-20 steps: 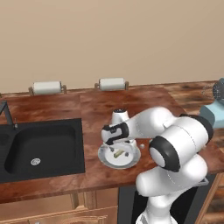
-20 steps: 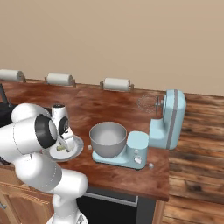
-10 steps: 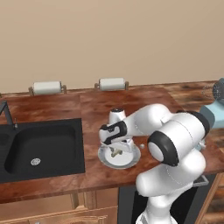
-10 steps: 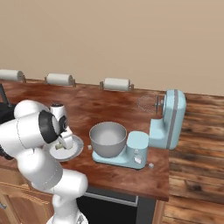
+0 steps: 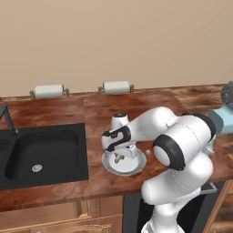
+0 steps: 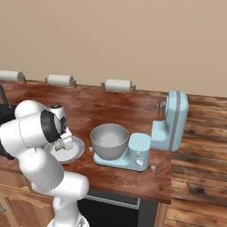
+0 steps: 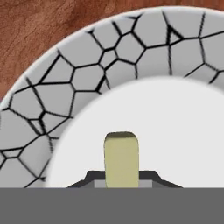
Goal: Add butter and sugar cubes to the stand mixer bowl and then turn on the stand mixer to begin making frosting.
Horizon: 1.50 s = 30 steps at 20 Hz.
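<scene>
From the left base view, we see the white arm bent low over a grey-rimmed plate (image 5: 124,163) on the wooden counter (image 5: 91,113), the claw (image 5: 119,158) down on the butter (image 5: 120,158), with one sugar cube (image 5: 147,151) just beside the plate. From the right base view, the stand mixer bowl (image 6: 109,140) sits on the light blue stand mixer (image 6: 166,124), near the plate (image 6: 75,150). In the hand view, the dark fingertips (image 7: 89,178) stand narrow, touching either side of the butter (image 7: 121,159), which lies on the plate's (image 7: 65,105) white centre.

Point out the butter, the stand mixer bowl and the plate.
butter (image 7: 121,159), hand view, middle of the stick.
stand mixer bowl (image 6: 109,141), right base view, inner wall.
plate (image 7: 57,83), hand view, crackled grey rim.
</scene>
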Tool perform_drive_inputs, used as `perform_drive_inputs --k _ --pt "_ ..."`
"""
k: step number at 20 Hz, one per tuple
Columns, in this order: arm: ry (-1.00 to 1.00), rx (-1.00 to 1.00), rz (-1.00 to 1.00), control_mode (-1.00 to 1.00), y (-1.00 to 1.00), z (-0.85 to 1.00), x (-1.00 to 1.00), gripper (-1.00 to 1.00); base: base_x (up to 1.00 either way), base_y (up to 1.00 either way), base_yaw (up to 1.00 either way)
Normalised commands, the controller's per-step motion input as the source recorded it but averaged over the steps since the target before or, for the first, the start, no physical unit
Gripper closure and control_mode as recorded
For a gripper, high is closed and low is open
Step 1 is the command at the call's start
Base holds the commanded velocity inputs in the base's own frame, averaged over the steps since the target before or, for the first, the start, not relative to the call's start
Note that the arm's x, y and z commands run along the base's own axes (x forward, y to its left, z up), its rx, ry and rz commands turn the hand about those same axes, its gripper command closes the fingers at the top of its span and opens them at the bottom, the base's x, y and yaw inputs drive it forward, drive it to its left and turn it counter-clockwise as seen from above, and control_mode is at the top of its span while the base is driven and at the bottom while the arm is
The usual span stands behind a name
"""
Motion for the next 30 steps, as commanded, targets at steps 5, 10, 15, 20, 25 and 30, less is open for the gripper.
perform_drive_inputs --k 5,10,15,20,25,30 --pt "-0.08 0.0 -0.01 -1.0 -0.26 0.23 -0.16 1.0 0.0 0.0 0.0" --pt "-0.02 0.0 -0.04 -1.0 -0.36 0.49 -0.18 1.0 0.0 0.0 0.0" --pt "0.0 -0.02 -0.05 -1.0 -0.35 0.68 -0.04 1.0 0.0 0.0 0.0" --pt "0.0 -0.05 -0.05 -1.0 -0.33 0.76 0.0 1.0 0.0 0.0 0.0" --pt "0.0 -0.07 -0.04 -1.0 -0.38 0.59 0.0 1.0 0.0 0.0 0.0" --pt "0.02 -0.03 -0.05 -1.0 -0.63 0.45 0.0 1.0 0.0 0.0 0.0"
